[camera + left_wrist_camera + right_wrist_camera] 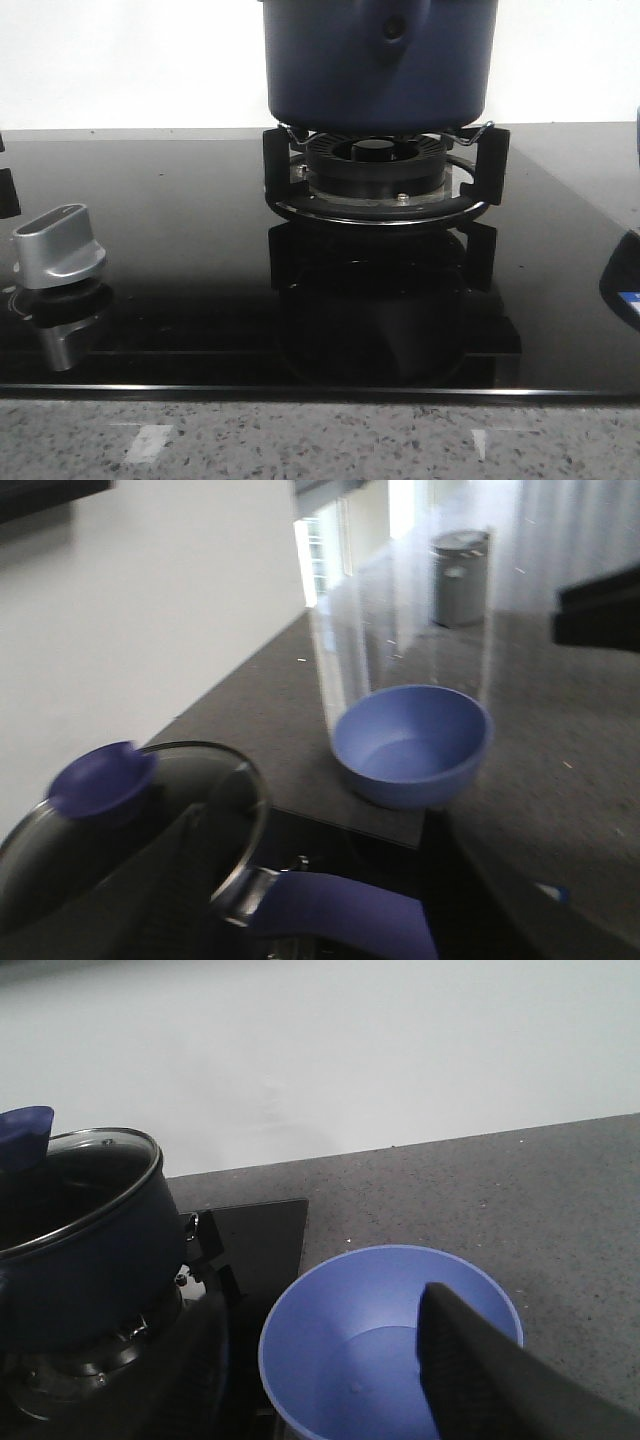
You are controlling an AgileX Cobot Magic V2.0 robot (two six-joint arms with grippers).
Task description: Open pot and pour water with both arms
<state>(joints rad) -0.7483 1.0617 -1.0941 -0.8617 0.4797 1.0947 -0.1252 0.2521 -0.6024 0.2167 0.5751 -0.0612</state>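
The pot [380, 62] sits on the burner [378, 170] at the upper centre of the front view, its top cut off by the frame edge. In the left wrist view its glass lid [130, 830] with a blue knob [100, 778] is on, lower left, and the pot's blue handle [345, 915] juts toward the bottom edge. A blue bowl [385, 1335] stands on the counter [520, 1200] just beside the hob [180, 250]. A silver dial [58, 245] sits at the left. One dark finger [490, 1370] of the right claw shows over the bowl; I cannot tell whether that claw is open. The left claw is open.

place: likely a kitchen | evidence: black glass gas hob [180, 300] – burner [378, 165] – speckled stone counter [320, 440]
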